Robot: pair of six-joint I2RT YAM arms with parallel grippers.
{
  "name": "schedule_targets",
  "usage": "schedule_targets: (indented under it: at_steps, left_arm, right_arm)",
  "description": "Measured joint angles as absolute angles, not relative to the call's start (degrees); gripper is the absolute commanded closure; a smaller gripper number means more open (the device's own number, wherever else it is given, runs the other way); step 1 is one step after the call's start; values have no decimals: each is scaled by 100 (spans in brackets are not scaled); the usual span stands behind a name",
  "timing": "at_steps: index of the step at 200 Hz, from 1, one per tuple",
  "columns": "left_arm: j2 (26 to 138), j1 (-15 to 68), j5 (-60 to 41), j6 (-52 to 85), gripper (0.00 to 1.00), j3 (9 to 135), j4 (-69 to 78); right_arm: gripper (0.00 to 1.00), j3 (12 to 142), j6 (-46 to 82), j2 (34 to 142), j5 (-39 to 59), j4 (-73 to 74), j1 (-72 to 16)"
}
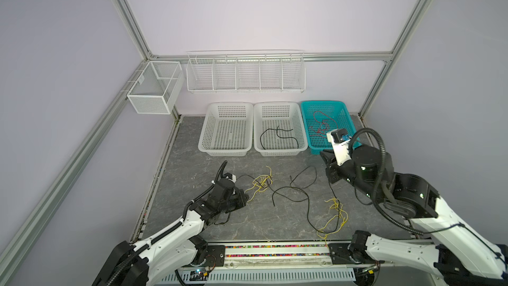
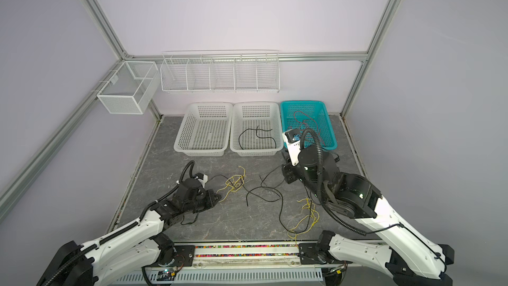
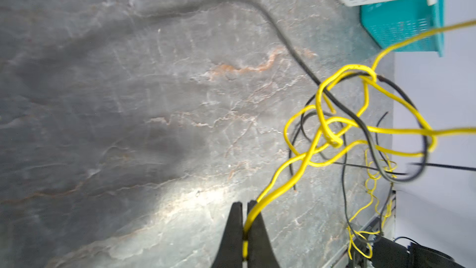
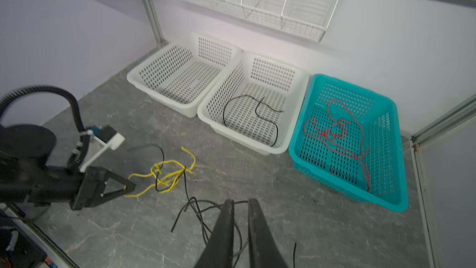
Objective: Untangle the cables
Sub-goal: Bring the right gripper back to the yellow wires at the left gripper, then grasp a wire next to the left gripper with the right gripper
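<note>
A: Left side first?

B: Left gripper [image 3: 244,206] sits low over the table [image 1: 247,224], jaws pinched tight on a yellow cable [image 3: 280,179]. Just right of it that cable knots up with a black cable [image 3: 293,52], which trails on across mid-table.

A: Further right on the table?

B: A second yellow cable [image 1: 336,207] lies coiled near the front edge, crossed by black cable. It is well apart from the first knot.

A: Right gripper?

B: Right gripper [image 4: 240,202] is raised in front of the teal basket [image 1: 323,103]. Its jaws are a narrow gap apart. Black cable lies under the tips in the wrist view, but nothing is visibly clamped.

A: Back row?

B: Three baskets stand side by side against the wall. First is the left white basket [image 1: 225,152]. Next, the middle white basket [image 1: 280,152] holds one loose black strand [image 1: 286,138]. The teal basket, rightmost, holds the red cable [image 4: 332,132], bunched mid-floor with an end running toward the near corner.
</note>
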State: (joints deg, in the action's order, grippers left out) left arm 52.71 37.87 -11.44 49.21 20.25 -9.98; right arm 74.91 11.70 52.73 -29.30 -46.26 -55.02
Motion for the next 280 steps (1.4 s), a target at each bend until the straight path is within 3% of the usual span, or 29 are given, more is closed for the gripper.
schedule_targets:
  at_steps: [69, 103, 187, 237, 280]
  left_arm:
    - [5065, 3787, -1549, 4921, 100, 2316, -1223]
    - [5166, 3787, -1730, 4919, 100, 2488, -1245]
    - [4823, 3787, -1804, 4923, 100, 2502, -1365]
    - [4821, 3787, -1844, 4923, 100, 2510, -1391]
    - [4801, 3787, -1855, 4919, 100, 2563, -1476]
  right_arm:
    - [59, 6178, 1918, 5531, -1632, -3739, -5446]
    - [59, 5883, 2403, 6130, -781, -2731, -5446]
    - [56, 5249, 3339, 7240, 93, -1194, -5513]
    - [56, 5531, 2731, 7961, -139, -1142, -6313]
    - [57, 5568, 2366, 8329, -733, -1221, -6351]
